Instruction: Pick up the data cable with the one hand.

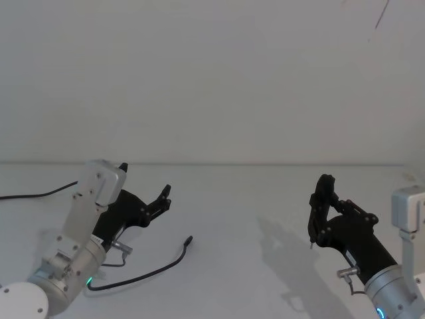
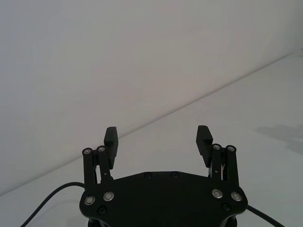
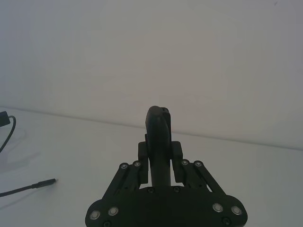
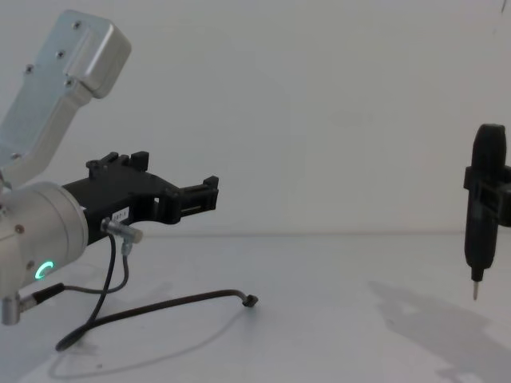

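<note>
The data cable [image 1: 143, 274] is a thin black cord lying in a curve on the white table, and its small plug [image 1: 189, 240] points right. The chest view shows the data cable [image 4: 160, 304] from the side, flat on the table. My left gripper [image 1: 163, 197] hangs open and empty above and behind the cord, clear of it. In the left wrist view the left gripper [image 2: 157, 137] has its jaws spread wide with nothing between them. My right gripper [image 1: 330, 206] stands far to the right, shut on a black pen-like tool [image 4: 483, 207] with a metal tip pointing down.
A dark wire with a silver connector [image 4: 120, 229] runs from the left arm's wrist. Another black cord [image 1: 33, 195] lies at the table's far left. A white wall [image 1: 212, 80] stands behind the table. The data cable's plug end [image 3: 45, 183] appears in the right wrist view.
</note>
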